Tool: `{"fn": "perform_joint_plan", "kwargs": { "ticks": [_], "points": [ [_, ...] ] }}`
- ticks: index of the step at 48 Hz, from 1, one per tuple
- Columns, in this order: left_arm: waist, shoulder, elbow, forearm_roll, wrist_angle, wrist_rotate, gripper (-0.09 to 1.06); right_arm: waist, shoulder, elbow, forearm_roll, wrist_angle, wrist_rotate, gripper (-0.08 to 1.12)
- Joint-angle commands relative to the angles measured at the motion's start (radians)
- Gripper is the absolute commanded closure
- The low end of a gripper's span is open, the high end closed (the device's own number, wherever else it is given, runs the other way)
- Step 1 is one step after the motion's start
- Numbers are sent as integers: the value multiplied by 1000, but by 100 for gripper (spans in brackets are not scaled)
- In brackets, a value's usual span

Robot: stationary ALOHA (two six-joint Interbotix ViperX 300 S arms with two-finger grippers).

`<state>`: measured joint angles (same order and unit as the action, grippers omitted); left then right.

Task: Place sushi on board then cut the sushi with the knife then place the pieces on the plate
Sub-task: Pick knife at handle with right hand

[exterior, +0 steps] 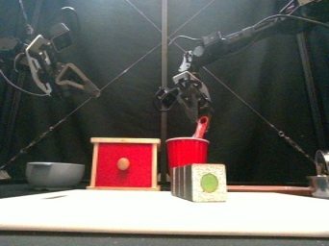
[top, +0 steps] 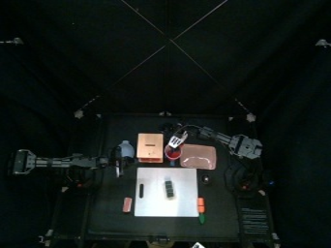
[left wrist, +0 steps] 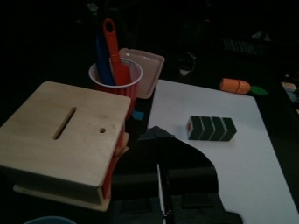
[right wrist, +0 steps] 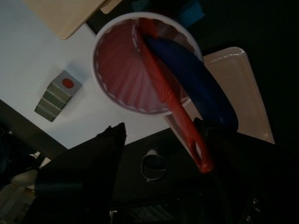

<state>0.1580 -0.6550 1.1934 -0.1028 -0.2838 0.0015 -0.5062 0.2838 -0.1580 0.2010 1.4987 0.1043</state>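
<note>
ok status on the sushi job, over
Status: right end effector open above red cup, knives in it. left end effector raised beside wooden box. sushi roll whole on white board. Nothing in the way.

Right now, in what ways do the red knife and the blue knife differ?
The red knife is red, the blue knife blue. The red knife's handle rises above the rim in the front view; the blue knife does not show there. Both lean in the red cup, under the right claw.
</note>
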Motion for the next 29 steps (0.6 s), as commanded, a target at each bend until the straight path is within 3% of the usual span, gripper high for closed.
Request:
{"fn": "perform_joint_plan", "kwargs": {
  "ticks": [1, 10, 21, 29],
  "points": [
    [2, 0, -12, -3, -5, -2, 98, 0, -20, -11, 0, 0, -5, 14],
    [3, 0, -9, -3, -5, -2, 98, 0, -11, -15, 0, 2, -8, 30],
    [3, 0, -9, -3, -5, 0, 98, -2, -11, -15, 0, 9, -6, 58],
    [3, 0, -9, -3, -5, 0, 98, -3, -23, -31, 5, 31, -6, 70]
  ]
}}
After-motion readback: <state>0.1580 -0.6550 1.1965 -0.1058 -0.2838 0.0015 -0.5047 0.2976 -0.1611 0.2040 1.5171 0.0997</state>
